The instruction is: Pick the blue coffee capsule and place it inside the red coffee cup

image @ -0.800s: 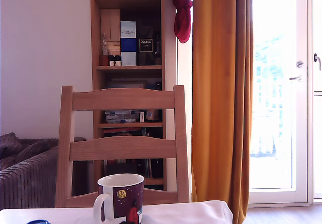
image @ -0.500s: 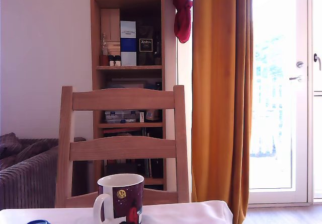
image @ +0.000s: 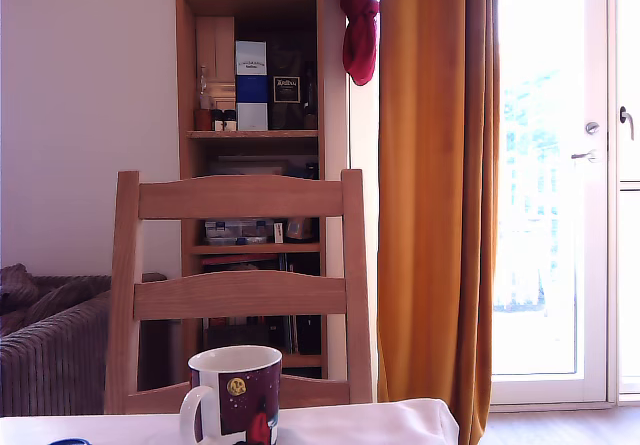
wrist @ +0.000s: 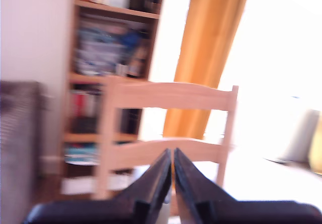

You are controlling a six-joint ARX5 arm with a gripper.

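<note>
Everything in the exterior view sits slightly further toward that view's left than it did a moment ago, the wooden ladder-back chair (image: 235,285), the tall brown bookshelf (image: 250,115) and the mustard-yellow curtain (image: 435,195) alike, so the camera or its support seems to have been nudged rather than any object shifted. The white cloth-covered desk (image: 380,423) shows only as a strip along the bottom edge. On it stands the dark red ceramic coffee cup (image: 237,395) with white rim and handle, upright, its handle toward the exterior view's left. Well apart from it, at the very bottom edge on that same side, a sliver of the small bright-blue coffee capsule (image: 68,442) is just visible; it lies outside the cup.

The arm does not appear in the exterior view. In the blurred wrist view the black two-fingered hand (wrist: 172,156) points out level at the chair, its fingers closed almost together with nothing between them, and neither cup nor capsule is in sight there.

The step in hand appears to be the reach toward the capsule. To do it well, the wrist should tilt down until the capsule comes into view, the fingers should spread wide before descending, and the approach should come straight from above, keeping clear of the cup.
</note>
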